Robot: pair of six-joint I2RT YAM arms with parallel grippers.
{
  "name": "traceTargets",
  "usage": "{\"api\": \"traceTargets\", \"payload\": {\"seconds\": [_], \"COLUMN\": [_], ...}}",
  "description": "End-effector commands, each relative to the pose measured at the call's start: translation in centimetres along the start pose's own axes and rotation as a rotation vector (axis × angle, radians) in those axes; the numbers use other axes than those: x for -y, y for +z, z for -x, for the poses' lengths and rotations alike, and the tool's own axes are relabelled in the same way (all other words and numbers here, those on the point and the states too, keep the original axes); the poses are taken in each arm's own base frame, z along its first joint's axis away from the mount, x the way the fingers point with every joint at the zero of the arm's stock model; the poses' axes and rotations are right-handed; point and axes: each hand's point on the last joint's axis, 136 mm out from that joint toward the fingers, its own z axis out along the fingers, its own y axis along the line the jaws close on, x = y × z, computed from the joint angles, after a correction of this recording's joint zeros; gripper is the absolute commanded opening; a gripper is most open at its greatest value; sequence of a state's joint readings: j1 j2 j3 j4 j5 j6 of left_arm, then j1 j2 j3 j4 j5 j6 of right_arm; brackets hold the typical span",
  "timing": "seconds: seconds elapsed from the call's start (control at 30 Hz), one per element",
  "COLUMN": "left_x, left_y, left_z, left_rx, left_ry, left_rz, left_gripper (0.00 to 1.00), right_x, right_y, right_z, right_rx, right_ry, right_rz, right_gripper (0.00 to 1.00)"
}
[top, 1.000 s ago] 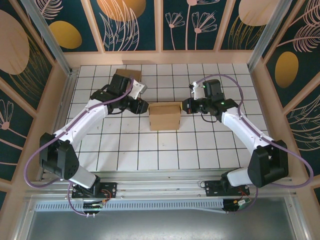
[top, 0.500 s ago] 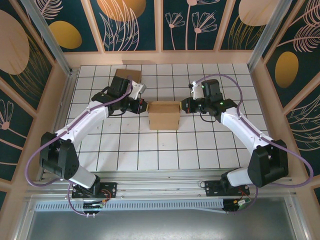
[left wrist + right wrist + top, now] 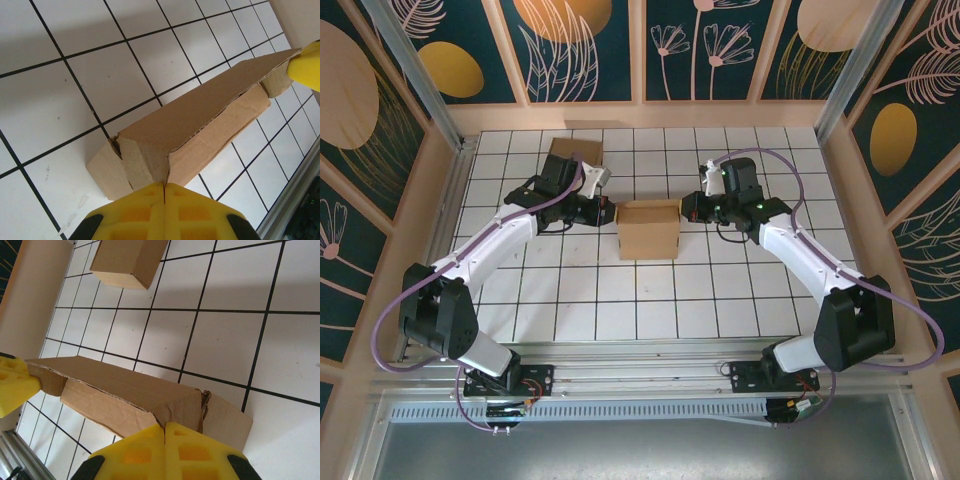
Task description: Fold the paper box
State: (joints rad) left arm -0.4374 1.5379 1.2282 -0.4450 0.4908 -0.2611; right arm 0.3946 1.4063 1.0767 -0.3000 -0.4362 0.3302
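White gridded table [image 3: 720,300] carries the paper box [image 3: 649,232] at its middle. We see both arms bowed outward at the elbows, reaching in toward it. The left gripper [image 3: 607,213] meets its left end and the right gripper [image 3: 688,208] its right end, each with jaws pressed together, tips against the cardboard.

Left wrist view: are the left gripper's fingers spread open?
No, the yellow fingers of the left gripper meet with no gap, right at the paper box.
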Motion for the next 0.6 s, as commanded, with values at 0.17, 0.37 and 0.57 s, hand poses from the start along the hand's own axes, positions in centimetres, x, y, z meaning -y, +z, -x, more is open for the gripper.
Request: {"api": "traceTargets", "payload": {"seconds": [0.17,0.37,0.57], "left_x": [-0.1,-0.1,-0.1], "left_y": [0.7,0.6,0.4], "left_z": [-1.2,-1.0,-0.9], "left_rx": [-0.018,-0.013,-0.009], "left_ry": [-0.076,-0.074,-0.063], "left_rz": [-0.027,-0.025,-0.019], "left_gripper": [0.0,0.0,0.0], "right_x": [-0.9,-1.6,-1.6], "right_y": [0.3,0.4,0.5], "right_z": [-0.5,-0.1,0.1], "right_rx": [-0.034,-0.051,-0.066], "right_ry": [0.078,0.149,0.215], "right_rz": [0.02,0.043,0.045], "right_gripper": [0.0,0.0,0.0]}}
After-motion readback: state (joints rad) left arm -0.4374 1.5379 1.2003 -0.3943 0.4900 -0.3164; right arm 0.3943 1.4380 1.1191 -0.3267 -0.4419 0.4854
